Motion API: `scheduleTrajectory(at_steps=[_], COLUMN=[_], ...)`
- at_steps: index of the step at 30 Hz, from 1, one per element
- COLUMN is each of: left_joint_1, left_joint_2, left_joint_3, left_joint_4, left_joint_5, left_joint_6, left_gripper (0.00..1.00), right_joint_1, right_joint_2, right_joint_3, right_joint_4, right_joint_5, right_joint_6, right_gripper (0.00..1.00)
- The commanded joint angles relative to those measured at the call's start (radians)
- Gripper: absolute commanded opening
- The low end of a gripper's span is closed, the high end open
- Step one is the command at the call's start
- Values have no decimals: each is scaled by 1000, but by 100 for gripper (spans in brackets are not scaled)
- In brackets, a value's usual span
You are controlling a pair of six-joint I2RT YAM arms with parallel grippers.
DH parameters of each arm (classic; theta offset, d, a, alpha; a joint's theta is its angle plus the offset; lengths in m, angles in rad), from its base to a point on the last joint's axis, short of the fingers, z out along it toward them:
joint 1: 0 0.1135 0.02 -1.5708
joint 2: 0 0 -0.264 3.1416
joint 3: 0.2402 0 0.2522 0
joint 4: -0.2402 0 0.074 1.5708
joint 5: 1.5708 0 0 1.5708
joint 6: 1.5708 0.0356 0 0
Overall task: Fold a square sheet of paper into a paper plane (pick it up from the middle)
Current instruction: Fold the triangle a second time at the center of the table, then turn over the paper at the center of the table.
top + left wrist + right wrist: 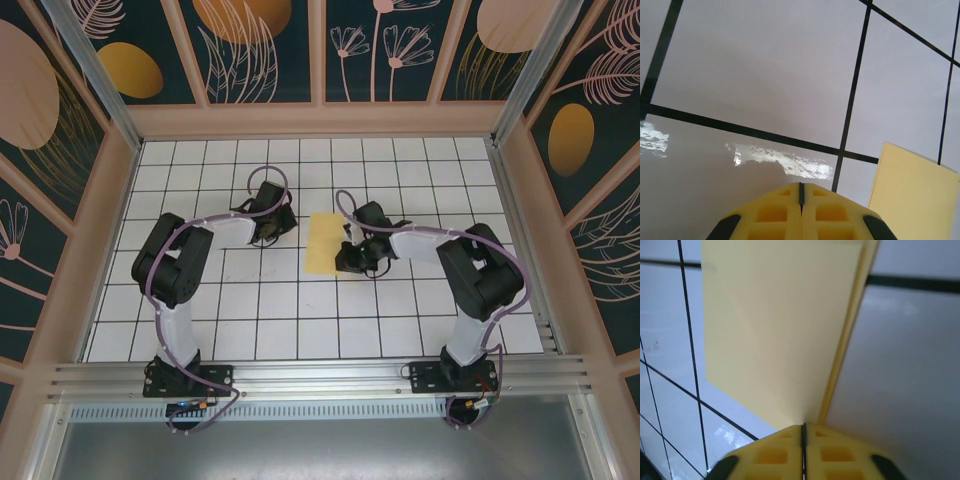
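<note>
The square sheet of paper (323, 243) is plain yellow and lies on the tiled floor doubled over into a narrow rectangle. In the right wrist view the paper (775, 330) stretches away from my fingertips, its layered edge along the right. My right gripper (341, 267) (803, 427) is shut, and its tips touch the near end of that edge. I cannot tell whether paper is pinched between the jaws. My left gripper (280, 228) (801, 187) is shut with nothing in it, over bare tile left of the paper (915, 190).
White floor tiles with black grid lines (260, 300) run all around the paper. Patterned walls with wooden frames (320, 120) enclose the floor on three sides. A metal rail (320, 375) carries both arm bases at the near edge.
</note>
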Motion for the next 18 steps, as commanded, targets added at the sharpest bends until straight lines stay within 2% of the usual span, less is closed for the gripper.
scheduleTrajectory(at_steps=[1, 3, 5, 11, 15, 18], left_joint_1=[-6, -7, -7, -7, -6, -7], left_joint_2=[-95, -140, -189, -323, -371, -380], left_joint_3=[-18, -51, -92, -238, -329, -380], left_joint_4=[-29, -27, -25, 19, 100, 173], left_joint_5=[-10, -8, -2, 38, 112, 174], left_joint_6=[33, 27, 18, -16, -46, -70], left_gripper=[12, 17, 24, 44, 52, 54], right_joint_1=[-14, -58, -80, -131, -134, -133], right_joint_2=[-106, -111, -89, 7, 54, 87], right_joint_3=[80, 101, 109, 106, 107, 107], right_joint_4=[-2, 16, 30, 86, 121, 134], right_joint_5=[53, 55, 47, -19, -80, -103], right_joint_6=[13, 15, 10, -30, -59, -62], right_gripper=[24, 35, 40, 42, 41, 37])
